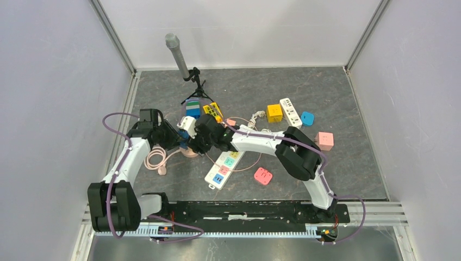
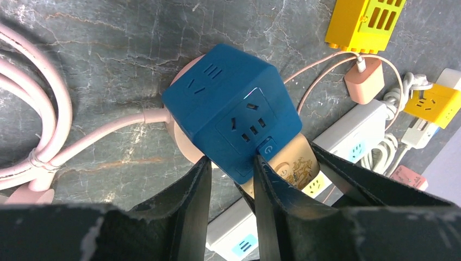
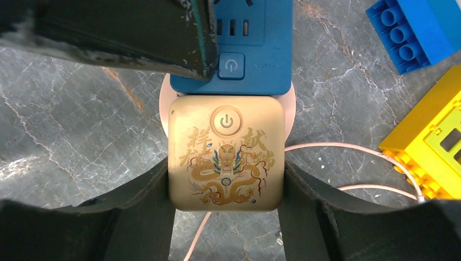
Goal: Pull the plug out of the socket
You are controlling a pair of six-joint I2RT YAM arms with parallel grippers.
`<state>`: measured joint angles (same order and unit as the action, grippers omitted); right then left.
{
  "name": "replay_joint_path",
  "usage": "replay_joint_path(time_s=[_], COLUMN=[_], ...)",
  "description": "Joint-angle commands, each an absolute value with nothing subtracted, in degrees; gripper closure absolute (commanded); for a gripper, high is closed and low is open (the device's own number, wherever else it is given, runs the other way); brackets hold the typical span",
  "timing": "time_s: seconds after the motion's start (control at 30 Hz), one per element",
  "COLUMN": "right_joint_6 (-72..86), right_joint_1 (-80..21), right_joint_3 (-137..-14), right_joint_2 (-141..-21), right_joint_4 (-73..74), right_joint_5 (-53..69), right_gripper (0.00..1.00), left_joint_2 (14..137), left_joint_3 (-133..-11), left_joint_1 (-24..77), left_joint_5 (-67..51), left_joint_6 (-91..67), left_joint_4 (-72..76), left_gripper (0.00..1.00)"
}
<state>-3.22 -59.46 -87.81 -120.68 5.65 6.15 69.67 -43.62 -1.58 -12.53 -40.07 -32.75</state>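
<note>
- The pink cable point(image 2: 49, 125) lies coiled on the bench point(image 2: 108, 54) at the far left, running in to a round pink base point(image 2: 185, 144).
- On that base sits the blue socket cube point(image 2: 217, 103). The left gripper point(image 2: 232, 160) is clenched on its lower corner, as a brace by my reading.
- The gold plug point(image 3: 225, 157) is seated against the cube's side face, and the right gripper point(image 3: 225, 166) grasps it by both flanks.
- Both holds look set and the plug is not yet out. The next move calls for a straight draw away from the cube's face, with the left gripper holding firm so the base neither slides nor tips.
- Behind the plug lie a white power strip and a thin pink wire point(image 3: 348, 148). A yellow block point(image 3: 429, 147) and a blue brick point(image 3: 413, 32) stand near, off to one side of the pull line.
</note>
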Motion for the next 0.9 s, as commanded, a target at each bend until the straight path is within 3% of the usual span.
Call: replay_joint_path(time_s=[0.0, 0.17, 0.3, 0.43, 0.57, 0.7, 0.87], right_joint_6=[-5.91, 11.48, -0.91, -5.78, -2.94, 9.37, -1.90], right_joint_1=[-62.66, -55.85, -60.24, -62.50, -60.03, -55.67, -60.10], right_joint_3=[-89.36, -80.17, -85.62, -84.95, -79.65, -74.91, -79.50], right_joint_2=[-117.61, -114.05, -115.52, -115.27, -111.55, -110.52, -111.58], right_joint_4=[-2.91, -19.31, -8.50, -7.21, -14.84, -25.23, -15.56], right_joint_5=[7.89, 21.64, 14.49, 10.46, 15.49, 23.45, 17.94], right_gripper=[1.00, 1.00, 1.00, 1.00, 1.00, 1.00, 1.00], left_joint_2=[74.16, 74.57, 74.81, 75.11, 74.70, 74.54, 75.02], left_joint_3=[-39.00, -38.85, -38.88, -38.88, -38.83, -38.71, -38.76], left_joint_1=[1.05, 1.32, 1.48, 1.47, 1.66, 1.89, 2.11], left_joint_5=[-4.86, -4.82, -4.59, -4.61, -4.41, -4.00, -3.78], left_joint_6=[-38.60, -38.74, -38.67, -38.69, -38.58, -38.64, -38.63], left_joint_4=[-40.47, -40.52, -40.43, -40.52, -40.52, -40.52, -40.47], left_gripper=[0.61, 0.61, 0.61, 0.61, 0.61, 0.61, 0.61])
